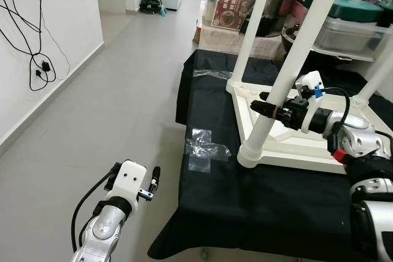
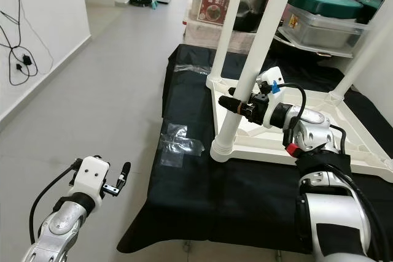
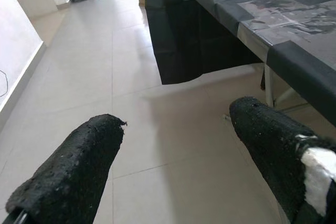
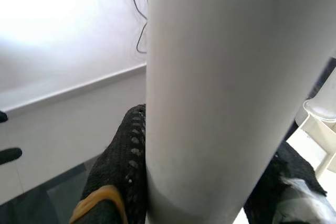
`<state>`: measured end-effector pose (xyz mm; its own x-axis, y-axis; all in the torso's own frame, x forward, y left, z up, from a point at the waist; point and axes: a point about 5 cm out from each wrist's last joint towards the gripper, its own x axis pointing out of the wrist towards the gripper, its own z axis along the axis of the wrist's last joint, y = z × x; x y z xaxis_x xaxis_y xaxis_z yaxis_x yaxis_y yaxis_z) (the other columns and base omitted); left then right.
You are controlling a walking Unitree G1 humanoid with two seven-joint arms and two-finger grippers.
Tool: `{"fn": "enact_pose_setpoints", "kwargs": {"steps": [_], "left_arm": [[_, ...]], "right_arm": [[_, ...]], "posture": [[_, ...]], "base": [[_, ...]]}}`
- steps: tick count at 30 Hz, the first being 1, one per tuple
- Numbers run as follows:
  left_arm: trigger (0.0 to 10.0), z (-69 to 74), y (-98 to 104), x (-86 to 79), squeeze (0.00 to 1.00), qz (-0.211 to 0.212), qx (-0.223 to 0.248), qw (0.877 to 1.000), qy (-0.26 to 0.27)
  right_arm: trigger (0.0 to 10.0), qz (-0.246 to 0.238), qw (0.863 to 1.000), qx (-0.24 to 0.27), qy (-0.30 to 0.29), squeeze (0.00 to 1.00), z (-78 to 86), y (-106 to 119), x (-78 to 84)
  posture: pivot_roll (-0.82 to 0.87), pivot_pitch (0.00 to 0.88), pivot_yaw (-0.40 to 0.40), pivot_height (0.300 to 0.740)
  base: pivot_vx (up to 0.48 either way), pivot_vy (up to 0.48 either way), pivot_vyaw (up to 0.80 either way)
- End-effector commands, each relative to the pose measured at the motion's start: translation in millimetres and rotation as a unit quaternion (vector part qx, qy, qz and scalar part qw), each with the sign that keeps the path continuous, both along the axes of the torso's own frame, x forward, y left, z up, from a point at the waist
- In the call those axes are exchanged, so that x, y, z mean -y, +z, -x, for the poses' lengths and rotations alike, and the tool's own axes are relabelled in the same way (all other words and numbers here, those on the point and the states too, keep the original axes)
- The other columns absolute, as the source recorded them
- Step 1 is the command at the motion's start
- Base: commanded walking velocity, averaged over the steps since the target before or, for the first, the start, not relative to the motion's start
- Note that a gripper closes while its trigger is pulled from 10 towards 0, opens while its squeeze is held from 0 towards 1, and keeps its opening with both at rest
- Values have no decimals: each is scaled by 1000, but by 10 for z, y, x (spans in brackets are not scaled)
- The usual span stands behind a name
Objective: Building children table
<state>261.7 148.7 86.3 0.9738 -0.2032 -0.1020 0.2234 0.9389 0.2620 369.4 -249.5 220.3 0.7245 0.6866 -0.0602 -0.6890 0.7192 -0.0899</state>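
A white children's table [image 1: 295,146] lies upside down on a black-covered bench [image 1: 245,213], its legs pointing up. My right gripper [image 1: 270,107] is shut on the nearest leg [image 1: 288,78], about a third of the way up from its base collar [image 1: 252,154]. In the right wrist view that leg [image 4: 210,93] stands between the black fingers [image 4: 123,166]. A second leg [image 1: 255,23] rises behind it, and a third leg [image 1: 377,78] at the right. My left gripper [image 1: 152,185] hangs at about bench-top height over the floor left of the bench, open and holding nothing [image 3: 176,145].
Crumpled clear plastic wrap [image 1: 206,148] lies on the black cloth near the bench's left edge. Storage boxes and lidded containers [image 1: 236,4] crowd the back. Black cables [image 1: 40,65] hang on the white wall at left. Grey tiled floor [image 1: 123,90] runs along the corridor.
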Motion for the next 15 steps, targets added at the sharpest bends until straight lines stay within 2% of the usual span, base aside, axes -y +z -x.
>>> {"fn": "enact_pose_setpoints", "kwargs": {"steps": [1,2,3,5,7,8,9,10,12,13,14,15], "left_arm": [[10000,11,-18,50,0,-2,0,1000,-11],[10000,11,-18,50,0,-2,0,1000,-11],[10000,11,-20,56,0,-1,0,1000,-11],[10000,11,-20,56,0,-1,0,1000,-11],[10000,18,-34,58,0,1,-2,1000,-10],[10000,18,-34,58,0,1,-2,1000,-10],[10000,20,-39,55,0,1,-2,1000,-9],[10000,19,-45,63,0,2,-4,1000,-10],[10000,19,-45,63,0,2,-4,1000,-10],[10000,17,-48,70,0,2,-4,1000,-11],[10000,6,-44,81,0,2,-4,1000,-13],[10000,-7,-33,81,0,1,-2,1000,-14]], "right_arm": [[0,8,1000,12,1,0,-12,-41,-68],[0,8,1000,12,1,0,-12,-41,-68],[0,6,999,19,-33,0,-21,-78,-53],[0,6,999,19,-33,0,-21,-78,-53],[0,8,991,18,-134,0,-19,-226,-45],[0,8,991,18,-134,0,-19,-226,-45],[0,9,985,13,-169,0,-11,-284,-49],[0,14,968,-8,-249,0,2,-434,-65],[0,14,968,-8,-249,0,2,-434,-65],[0,19,953,-22,-301,0,19,-533,-71],[0,31,910,-46,-411,0,59,-688,5],[0,46,852,-47,-519,0,138,-791,103]], "posture": [[87,0,-149,740],[87,0,-149,740],[83,0,-151,740],[83,0,-151,740],[78,0,-150,740],[78,0,-150,740],[78,0,-150,740],[63,0,-136,740],[63,0,-136,740],[64,0,-136,740],[68,0,-142,740],[74,0,-148,740]], "base": [[0,0,0],[0,0,0],[0,0,0],[0,0,0],[0,0,0],[0,0,0],[0,0,0],[0,0,0],[0,0,0],[0,0,0],[0,0,0],[0,0,0]]}}
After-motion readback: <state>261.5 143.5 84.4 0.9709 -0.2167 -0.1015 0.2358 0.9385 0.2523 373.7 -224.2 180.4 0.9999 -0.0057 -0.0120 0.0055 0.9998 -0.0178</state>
